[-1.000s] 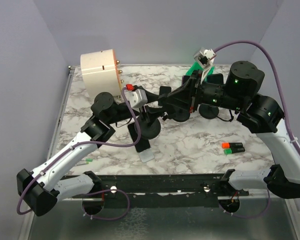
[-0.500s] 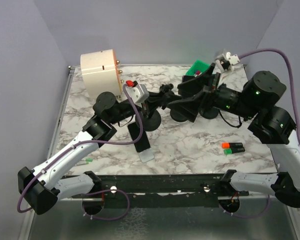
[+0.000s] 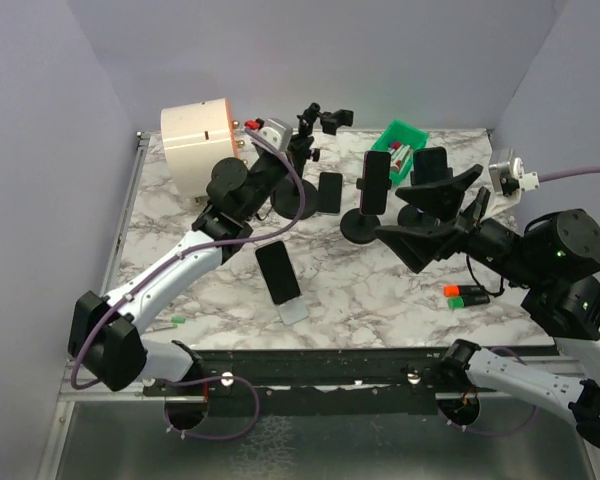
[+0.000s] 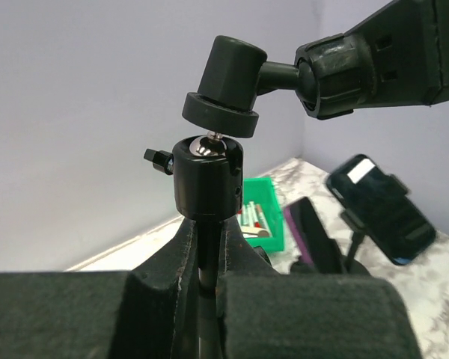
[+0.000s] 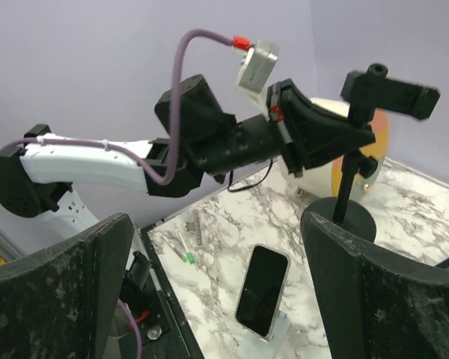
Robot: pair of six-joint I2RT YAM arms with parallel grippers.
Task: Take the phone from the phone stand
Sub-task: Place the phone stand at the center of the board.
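Left claw (image 4: 207,258) gripping phone stand (image 4: 207,176), right claw (image 5: 217,254) spread wide

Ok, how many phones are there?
4. One phone lies flat near the front; a second phone sits beside the empty stand in the left gripper; a third phone and fourth phone are clamped upright farther right. Arms may hide more.

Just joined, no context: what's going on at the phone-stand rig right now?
The left gripper is shut on the stem of a phone stand whose clamp is empty. A phone lies flat on the marble table, in front of that stand. The right gripper is wide open and holds nothing, hanging over the table right of centre. So that phone looks to be out of its stand.
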